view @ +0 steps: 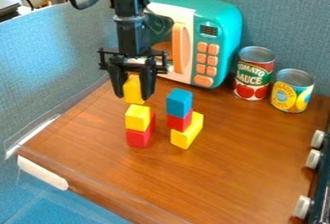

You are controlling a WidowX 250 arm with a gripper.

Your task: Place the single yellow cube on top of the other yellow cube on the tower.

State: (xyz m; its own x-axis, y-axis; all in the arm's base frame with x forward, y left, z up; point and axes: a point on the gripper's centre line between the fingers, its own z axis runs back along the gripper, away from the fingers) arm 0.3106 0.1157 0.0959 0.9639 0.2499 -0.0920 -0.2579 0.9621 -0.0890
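The black gripper [133,92] hangs left of centre, its fingers on either side of a yellow cube [132,89] and shut on it. Just below this cube in the view, another yellow cube [138,117] rests on a red block [138,138], forming a short tower. The held cube's lower edge appears close to the top of that yellow cube; whether they touch, I cannot tell.
Right of the tower, a blue cube [179,103] tops a red cube [180,121] on a yellow block [187,132]. Behind stand a teal toy microwave [222,25] and two cans [254,73] [293,91]. Knobs [313,159] line the right edge.
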